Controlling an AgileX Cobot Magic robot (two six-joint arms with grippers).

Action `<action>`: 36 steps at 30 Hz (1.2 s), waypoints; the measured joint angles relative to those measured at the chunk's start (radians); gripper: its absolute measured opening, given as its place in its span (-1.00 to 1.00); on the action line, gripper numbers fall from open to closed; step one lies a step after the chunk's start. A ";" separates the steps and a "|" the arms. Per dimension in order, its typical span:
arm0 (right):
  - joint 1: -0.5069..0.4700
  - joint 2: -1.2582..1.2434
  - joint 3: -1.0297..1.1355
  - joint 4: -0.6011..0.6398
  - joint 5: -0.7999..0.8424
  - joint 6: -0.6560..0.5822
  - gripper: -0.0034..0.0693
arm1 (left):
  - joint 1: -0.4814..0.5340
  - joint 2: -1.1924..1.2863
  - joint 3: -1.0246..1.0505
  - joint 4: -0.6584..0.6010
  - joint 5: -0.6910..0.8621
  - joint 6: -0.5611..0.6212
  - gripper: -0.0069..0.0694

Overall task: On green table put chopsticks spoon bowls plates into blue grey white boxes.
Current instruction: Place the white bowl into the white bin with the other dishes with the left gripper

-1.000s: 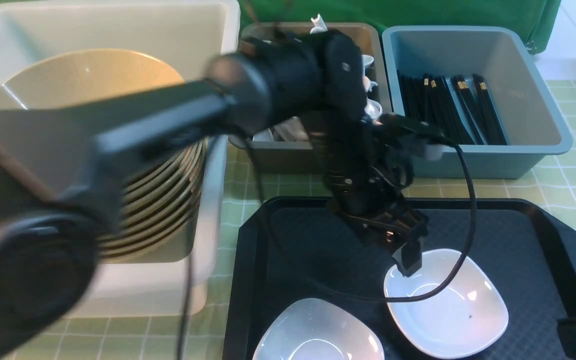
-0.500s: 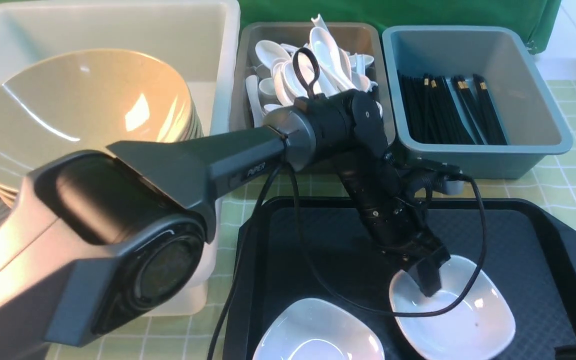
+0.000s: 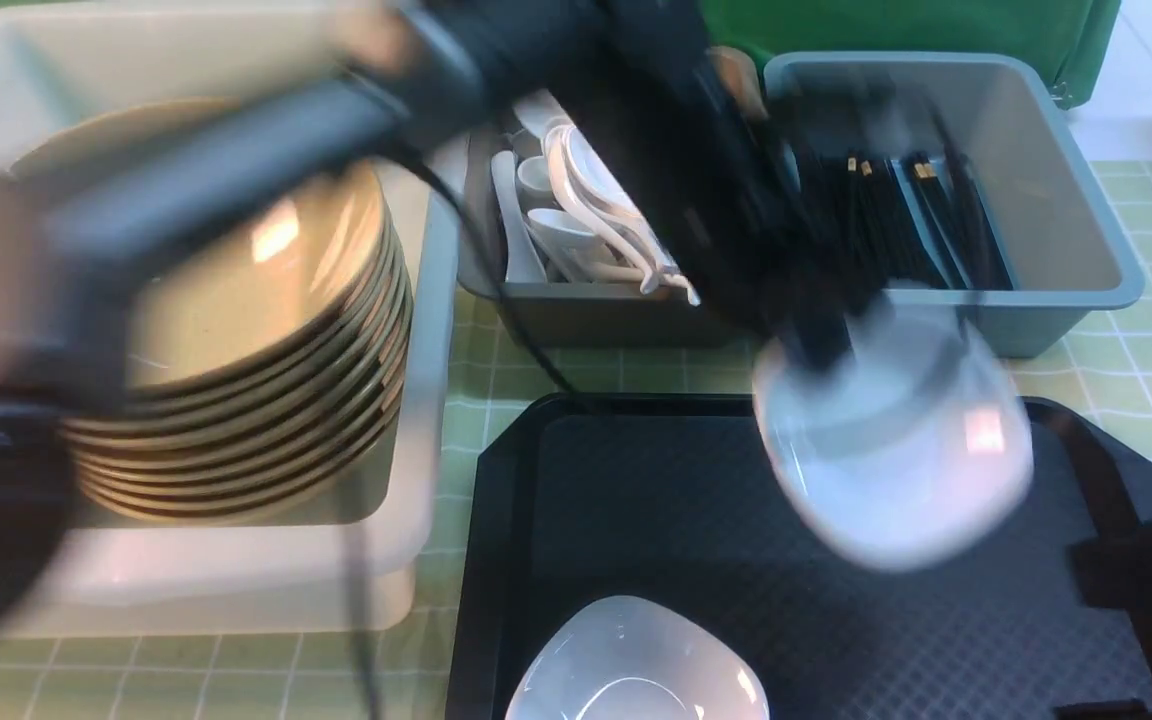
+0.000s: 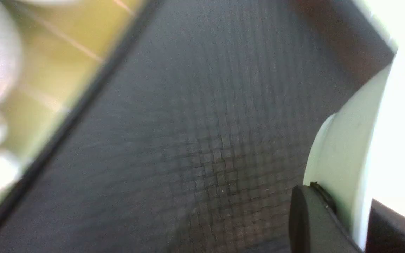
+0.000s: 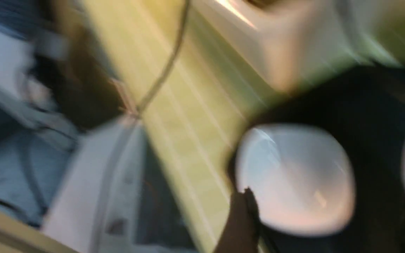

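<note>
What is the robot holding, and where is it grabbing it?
The left fingers pinch a white plate by its rim, above the black tray.

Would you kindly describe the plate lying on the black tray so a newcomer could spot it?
Find the black tray on the green table. At its near edge lies a small white rounded-square plate. Unlike the other plate, held above the tray in the left gripper, it rests flat and untouched.

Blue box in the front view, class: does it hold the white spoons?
No, the blue box holds black chopsticks; the spoons lie in the grey box.
</note>
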 joint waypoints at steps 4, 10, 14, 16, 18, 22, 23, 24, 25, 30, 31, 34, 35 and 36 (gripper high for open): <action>0.001 0.115 -0.129 0.050 0.070 -0.058 -0.14 | 0.175 -0.291 0.099 -0.023 0.002 -0.064 -0.78; 0.109 0.208 -0.314 0.058 0.064 -0.080 -0.80 | 0.551 -0.647 0.413 -0.081 0.019 -0.070 -0.78; 0.284 0.310 -0.402 0.045 0.003 -0.077 -0.84 | 0.891 -0.915 0.646 -0.142 -0.003 -0.048 -0.78; 0.363 0.372 -0.450 0.005 -0.027 -0.048 -0.84 | 1.000 -1.000 0.720 -0.147 -0.056 -0.046 -0.78; 0.474 0.458 -0.527 -0.121 -0.065 0.027 -0.84 | 1.069 -1.092 0.803 -0.136 -0.118 -0.057 -0.78; 0.626 0.556 -0.656 -0.331 -0.112 0.169 -0.84 | 1.064 -1.111 0.859 -0.049 -0.156 -0.130 -0.78; 0.690 0.589 -0.704 -0.417 -0.133 0.232 -0.83 | 1.064 -1.094 0.866 0.017 -0.184 -0.188 -0.78; 0.718 0.603 -0.718 -0.448 -0.145 0.249 -0.83 | 1.068 -1.081 0.866 0.047 -0.210 -0.213 -0.78; 0.743 0.616 -0.736 -0.467 -0.155 0.270 -0.83 | 1.073 -1.066 0.866 0.072 -0.234 -0.237 -0.78; 0.832 0.683 -0.757 -0.495 -0.202 0.295 -0.81 | 1.154 -0.947 0.849 0.118 -0.325 -0.321 -0.78; 0.836 0.694 -0.757 -0.496 -0.208 0.296 -0.81 | 1.170 -0.926 0.848 0.118 -0.337 -0.329 -0.78; 0.838 0.734 -0.757 -0.500 -0.224 0.297 -0.81 | 1.228 -0.865 0.848 0.121 -0.371 -0.368 -0.78; 0.838 0.747 -0.757 -0.503 -0.224 0.297 -0.81 | 1.250 -0.850 0.848 0.121 -0.380 -0.381 -0.78; 0.838 0.757 -0.757 -0.506 -0.223 0.297 -0.80 | 1.271 -0.838 0.848 0.121 -0.386 -0.388 -0.78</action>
